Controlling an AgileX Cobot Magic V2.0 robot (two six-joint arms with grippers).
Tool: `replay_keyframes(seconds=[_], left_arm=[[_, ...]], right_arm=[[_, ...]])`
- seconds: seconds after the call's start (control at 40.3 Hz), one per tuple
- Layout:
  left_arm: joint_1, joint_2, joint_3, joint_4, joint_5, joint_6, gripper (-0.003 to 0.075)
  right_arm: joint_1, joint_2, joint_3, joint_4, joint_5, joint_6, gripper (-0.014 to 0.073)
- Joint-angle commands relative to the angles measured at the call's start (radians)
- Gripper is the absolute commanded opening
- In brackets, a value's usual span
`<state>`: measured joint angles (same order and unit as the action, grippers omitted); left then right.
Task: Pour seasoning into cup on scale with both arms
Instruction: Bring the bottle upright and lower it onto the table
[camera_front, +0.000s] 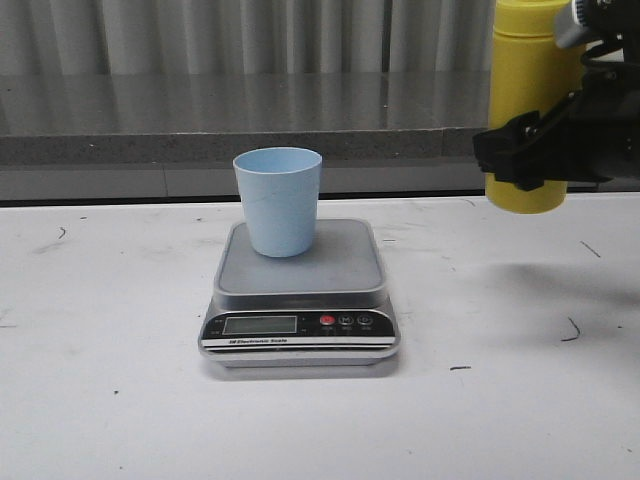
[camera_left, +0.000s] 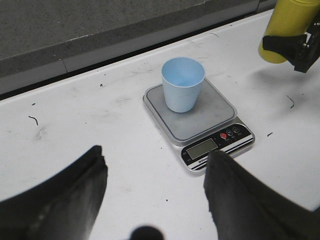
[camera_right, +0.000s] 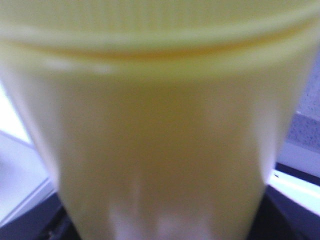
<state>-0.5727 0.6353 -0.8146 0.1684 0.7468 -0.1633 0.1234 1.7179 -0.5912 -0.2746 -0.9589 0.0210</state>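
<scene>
The light blue cup (camera_front: 278, 200) stands upright and empty on the rear left of the scale's (camera_front: 335, 268) steel platform, mid-table. The scale's display is blank. The yellow seasoning bottle (camera_front: 525, 100) hangs upright in the air at the far right, its base above the table and its top cut off by the frame edge. My right gripper (camera_front: 522, 150) is shut around its lower body. In the right wrist view the bottle (camera_right: 160, 125) fills the frame, blurred. My left gripper (camera_left: 155, 170) is open and empty over bare table, on the display side of the scale (camera_left: 210, 117) and cup (camera_left: 182, 82).
The white table (camera_front: 120, 400) carries small dark scuff marks. A grey stone ledge (camera_front: 150, 110) runs along the back edge, with a ribbed wall behind it.
</scene>
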Motion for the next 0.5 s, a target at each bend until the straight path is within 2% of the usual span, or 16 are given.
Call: replay_keyframes(seconds=[0.0, 0.174, 0.348, 0.472], left_arm=[[-0.005, 0.000, -0.026, -0.001, -0.077, -0.002, 0.0421], [-0.005, 0.000, -0.026, -0.001, -0.077, -0.002, 0.0421], [-0.005, 0.000, -0.026, -0.001, -0.077, -0.002, 0.0421], [-0.005, 0.000, -0.026, -0.001, -0.077, -0.002, 0.0421]], right_arm=[[-0.003, 0.025, -0.017, 0.047, -0.202, -0.012, 0.0300], [0.019, 0.102, -0.018, 0.116, -0.250, -0.010, 0.0300], [0.029, 0.177, -0.022, 0.122, -0.332, -0.008, 0.0300], [0.048, 0.218, -0.042, 0.117, -0.329, 0.001, 0.0300]])
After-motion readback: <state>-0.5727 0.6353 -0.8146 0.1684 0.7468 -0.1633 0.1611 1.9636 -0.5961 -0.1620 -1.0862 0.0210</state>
